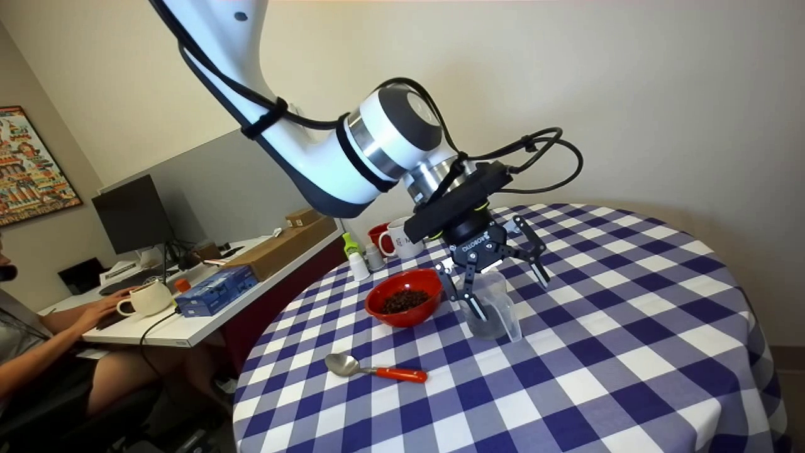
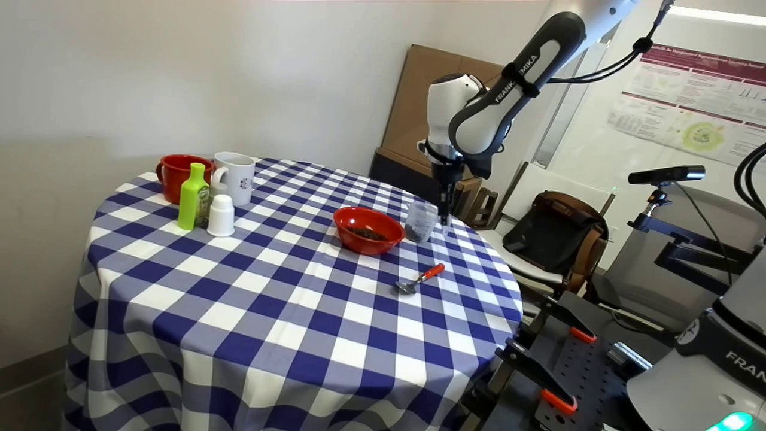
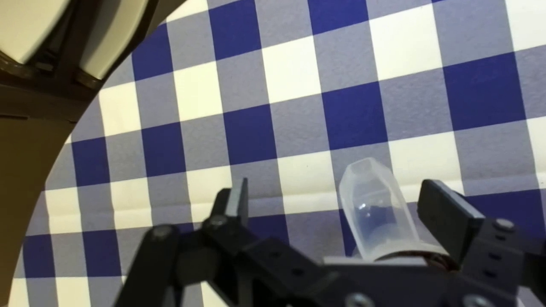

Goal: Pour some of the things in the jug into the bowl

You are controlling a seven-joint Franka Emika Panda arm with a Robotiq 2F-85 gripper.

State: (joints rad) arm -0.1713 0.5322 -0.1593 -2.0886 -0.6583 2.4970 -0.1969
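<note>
Blue-checked tabletop, and there's the jug, upright beside the red bowl! Dark bits already lie in the bowl: pouring may be done, else gripping and tipping remain. The hand gapes wide at the jug, holding nothing.

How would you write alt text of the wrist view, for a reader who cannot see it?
An open black Robotiq gripper stands at the bottom of the picture, hiding most of a translucent jug, whose handle shows between the jaws, right of centre. Beneath lies a blue-and-white checked tablecloth with a curved edge at left.
</note>
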